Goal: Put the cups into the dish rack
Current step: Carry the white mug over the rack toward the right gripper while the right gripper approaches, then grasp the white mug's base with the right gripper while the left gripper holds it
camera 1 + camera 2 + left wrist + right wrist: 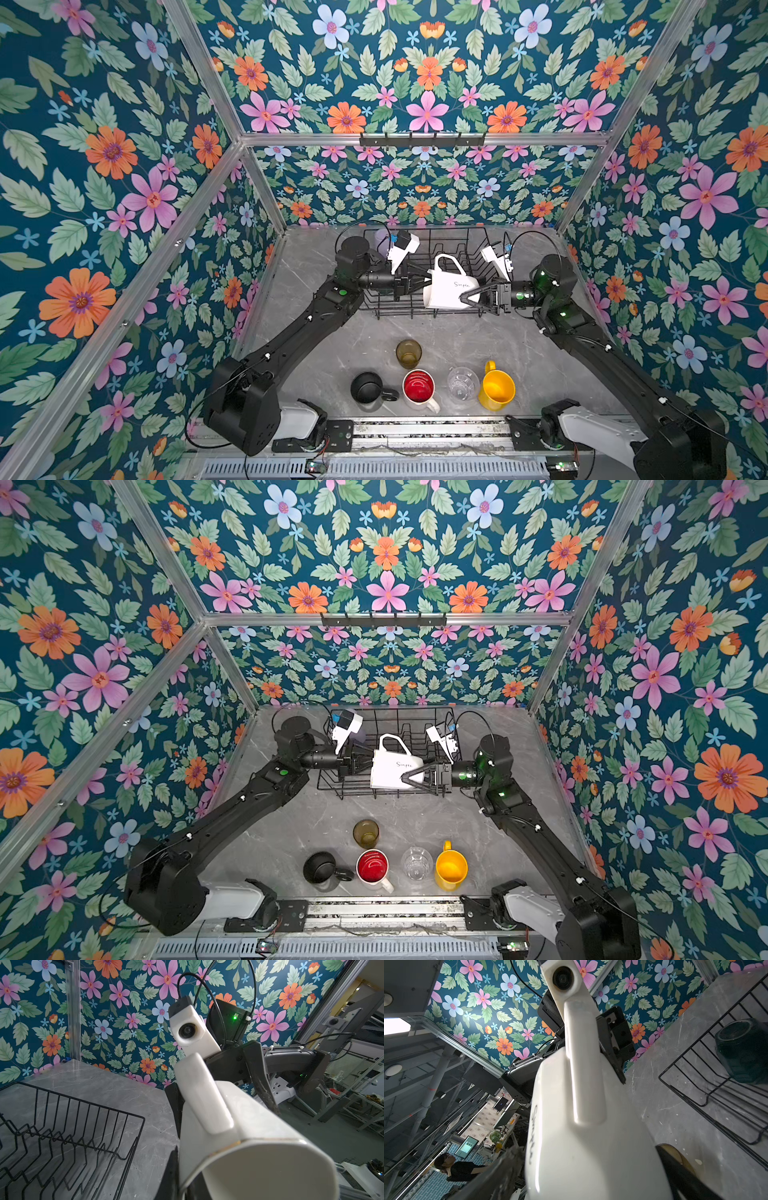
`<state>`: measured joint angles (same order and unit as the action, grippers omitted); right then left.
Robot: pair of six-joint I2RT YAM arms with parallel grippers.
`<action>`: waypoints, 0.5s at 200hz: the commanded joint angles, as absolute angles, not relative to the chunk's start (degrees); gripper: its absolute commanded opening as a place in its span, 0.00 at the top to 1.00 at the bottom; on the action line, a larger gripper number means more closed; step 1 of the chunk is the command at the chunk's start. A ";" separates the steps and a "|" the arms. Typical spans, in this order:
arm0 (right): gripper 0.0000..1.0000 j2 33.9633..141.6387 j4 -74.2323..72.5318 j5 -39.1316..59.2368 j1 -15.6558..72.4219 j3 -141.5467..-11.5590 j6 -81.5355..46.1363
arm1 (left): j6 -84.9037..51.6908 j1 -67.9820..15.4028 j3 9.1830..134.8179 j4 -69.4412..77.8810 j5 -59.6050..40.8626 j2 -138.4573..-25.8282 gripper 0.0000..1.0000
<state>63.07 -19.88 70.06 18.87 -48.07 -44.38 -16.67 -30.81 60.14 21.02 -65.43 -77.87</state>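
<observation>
A cream-white mug (446,286) (392,766) hangs on its side over the black wire dish rack (415,316) (332,788), handle up. My left gripper (428,277) (180,1178) is shut on the mug's rim wall (249,1142), one finger inside and one outside. My right gripper (467,300) (589,1157) stands open, its fingers (508,1163) straddling the mug's base (591,1126). A teal mug (745,1051) sits upside down in the rack. A lilac tumbler (381,241) shows behind the left wrist camera.
Near the front edge of the grey marble table (316,332) stand an amber glass (408,353), a black mug (368,387), a red-inside white mug (418,386), a clear glass (462,383) and a yellow mug (496,388). Floral walls close in three sides.
</observation>
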 commanded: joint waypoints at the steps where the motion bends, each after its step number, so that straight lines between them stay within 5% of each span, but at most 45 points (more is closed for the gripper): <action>1: 0.02 63.32 -21.44 69.66 19.26 -48.69 -43.25 | -18.42 -30.76 60.30 26.50 -67.38 -77.94 1.00; 100: 0.03 65.01 -21.62 68.50 21.51 -50.43 -43.16 | -20.95 -30.76 58.99 29.57 -68.29 -78.42 1.00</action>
